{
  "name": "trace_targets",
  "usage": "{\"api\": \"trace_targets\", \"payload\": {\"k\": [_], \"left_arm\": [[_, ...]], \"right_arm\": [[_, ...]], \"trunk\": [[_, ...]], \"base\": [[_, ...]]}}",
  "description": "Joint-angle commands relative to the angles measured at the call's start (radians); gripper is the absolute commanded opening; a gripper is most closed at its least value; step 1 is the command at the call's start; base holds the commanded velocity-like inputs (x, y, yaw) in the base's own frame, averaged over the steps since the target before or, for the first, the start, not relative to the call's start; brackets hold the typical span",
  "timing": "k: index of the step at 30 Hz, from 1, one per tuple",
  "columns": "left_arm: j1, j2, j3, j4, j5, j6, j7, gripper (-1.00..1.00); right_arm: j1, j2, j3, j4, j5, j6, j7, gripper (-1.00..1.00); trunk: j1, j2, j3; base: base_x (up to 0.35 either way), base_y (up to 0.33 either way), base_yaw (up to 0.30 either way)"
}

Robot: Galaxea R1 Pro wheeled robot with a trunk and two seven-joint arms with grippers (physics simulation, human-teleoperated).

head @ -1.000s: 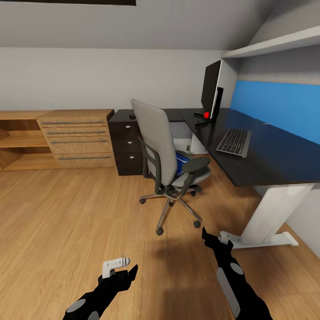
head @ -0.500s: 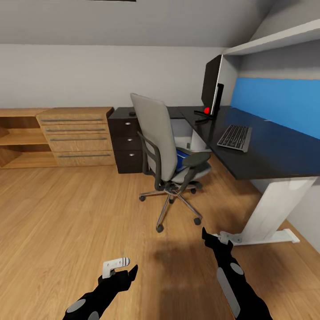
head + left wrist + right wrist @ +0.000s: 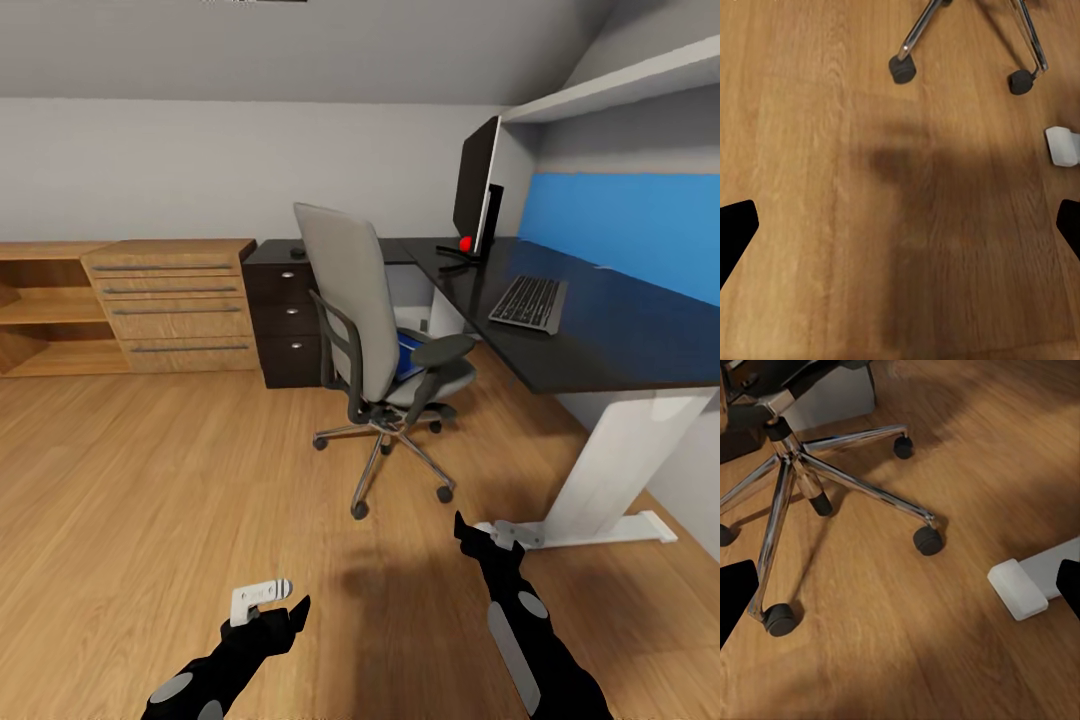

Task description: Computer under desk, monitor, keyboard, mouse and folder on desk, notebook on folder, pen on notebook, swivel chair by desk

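The grey swivel chair (image 3: pixel 372 335) stands on the wood floor in front of the black L-shaped desk (image 3: pixel 610 335), its back turned to me. The blue folder (image 3: pixel 405 358) lies on its seat. On the desk, the monitor (image 3: pixel 475 185) stands in the corner and the keyboard (image 3: pixel 528 303) lies nearer to me. A small dark thing, perhaps the mouse (image 3: pixel 297 243), sits on the drawer unit. A light grey box, apparently the computer (image 3: pixel 832 397), stands behind the chair base (image 3: pixel 802 472). I cannot make out the notebook or pen. My left gripper (image 3: pixel 272 603) (image 3: pixel 900 229) and right gripper (image 3: pixel 487 535) (image 3: pixel 900 592) hang open over the floor, empty.
A wooden dresser (image 3: pixel 175 305) and an open wooden shelf (image 3: pixel 40 315) line the far wall at left. The desk's white leg and foot (image 3: pixel 620 470) (image 3: pixel 1020 589) (image 3: pixel 1063 146) rest on the floor close to my right gripper. A blue wall panel (image 3: pixel 620 230) runs behind the desk.
The view of the room has shifted slightly, so the camera moved a little. The chair and desk sit a little higher in the view, while both grippers keep their places in it.
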Motion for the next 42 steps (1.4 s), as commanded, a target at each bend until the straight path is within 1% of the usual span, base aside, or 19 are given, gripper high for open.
{"api": "trace_targets", "payload": {"k": [1,16,18,19,20,21,22,23,24,25,27,28,30,35,36,37,38,41,42], "left_arm": [[0.000,0.000,0.000,-0.001,0.010,0.004,0.007,1.00],[0.001,0.000,-0.002,-0.001,0.010,0.005,0.007,1.00],[0.000,0.000,-0.002,-0.001,0.010,0.004,0.006,1.00],[0.000,0.000,-0.002,-0.001,0.010,0.004,0.006,1.00],[0.000,0.000,-0.001,-0.001,0.011,0.004,0.005,1.00],[0.000,0.001,-0.001,-0.001,0.011,0.005,0.005,1.00],[0.000,0.001,-0.001,-0.001,0.011,0.005,0.005,1.00],[0.000,0.000,-0.002,-0.001,0.012,0.006,0.004,1.00],[0.000,0.000,-0.002,-0.001,0.012,0.006,0.003,1.00],[0.000,0.000,-0.003,0.000,0.013,0.007,0.003,1.00],[0.001,0.000,-0.004,0.000,0.014,0.007,0.002,1.00],[0.000,0.000,-0.006,0.001,0.015,0.007,0.000,1.00],[0.000,0.000,-0.006,0.002,0.015,0.007,0.000,1.00],[0.001,0.000,-0.007,0.003,0.014,0.007,0.000,1.00],[0.000,0.000,-0.007,0.003,0.014,0.007,0.000,1.00],[0.000,0.000,-0.007,0.003,0.014,0.007,0.000,1.00],[0.000,0.000,-0.007,0.003,0.014,0.007,0.000,1.00],[0.000,0.000,-0.007,0.004,0.013,0.007,0.000,1.00],[0.000,0.000,-0.007,0.004,0.013,0.007,0.000,1.00]], "right_arm": [[0.000,0.000,0.000,0.000,-0.010,-0.002,-0.001,1.00],[-0.007,0.001,-0.001,0.016,-0.008,-0.001,-0.005,1.00],[-0.058,0.000,0.000,0.072,-0.001,-0.002,-0.024,1.00],[-0.131,-0.005,0.000,0.138,0.004,-0.002,-0.038,1.00],[-0.160,-0.009,0.000,0.167,0.005,-0.003,-0.042,1.00],[-0.216,-0.019,0.000,0.231,0.006,-0.004,-0.046,1.00],[-0.243,-0.026,0.000,0.265,0.007,-0.005,-0.048,1.00],[-0.318,-0.043,0.000,0.370,0.008,-0.021,-0.052,1.00],[-0.340,-0.047,0.000,0.404,0.008,-0.033,-0.052,1.00],[-0.443,-0.062,0.002,0.572,0.008,-0.172,-0.052,1.00],[-0.457,-0.062,0.005,0.609,0.009,-0.239,-0.049,1.00],[-0.460,-0.064,0.010,0.623,0.021,-0.321,-0.047,1.00],[-0.460,-0.065,0.012,0.619,0.033,-0.342,-0.047,1.00],[-0.460,-0.067,0.013,0.610,0.048,-0.354,-0.049,1.00],[-0.458,-0.072,0.013,0.609,0.069,-0.377,-0.051,1.00],[-0.458,-0.075,0.013,0.609,0.100,-0.408,-0.054,1.00],[-0.458,-0.075,0.013,0.609,0.113,-0.418,-0.055,1.00],[-0.456,-0.078,0.012,0.613,0.198,-0.467,-0.057,1.00],[-0.455,-0.079,0.012,0.614,0.210,-0.472,-0.058,1.00]], "trunk": [[0.000,0.000,0.000],[0.000,0.000,0.000],[0.000,0.000,0.000],[0.000,0.000,0.000],[0.000,0.000,0.000],[0.000,0.000,0.000],[0.000,0.000,0.000],[0.000,0.000,0.000],[0.000,0.000,0.000],[0.000,0.000,0.000],[0.000,0.000,0.000],[0.000,0.000,0.000],[0.000,0.000,0.000],[0.000,0.000,0.000],[0.000,0.000,0.000],[0.000,0.000,0.000],[0.000,0.000,0.000],[0.000,0.000,0.000],[0.000,0.000,0.000]], "base": [[0.000,0.000,0.000],[0.000,0.000,0.000],[0.000,0.000,0.000],[0.000,0.000,0.000],[0.000,0.000,0.000],[0.000,0.000,0.000],[0.000,0.000,0.000],[0.000,0.000,0.000],[0.000,0.000,0.000],[0.000,0.000,0.000],[0.000,0.000,0.000],[0.000,0.000,0.000],[0.000,0.000,0.000],[0.000,0.000,0.000],[0.000,0.000,0.000],[0.000,0.000,0.000],[0.000,0.000,0.000],[0.000,0.000,0.000],[0.000,0.000,0.000]]}}
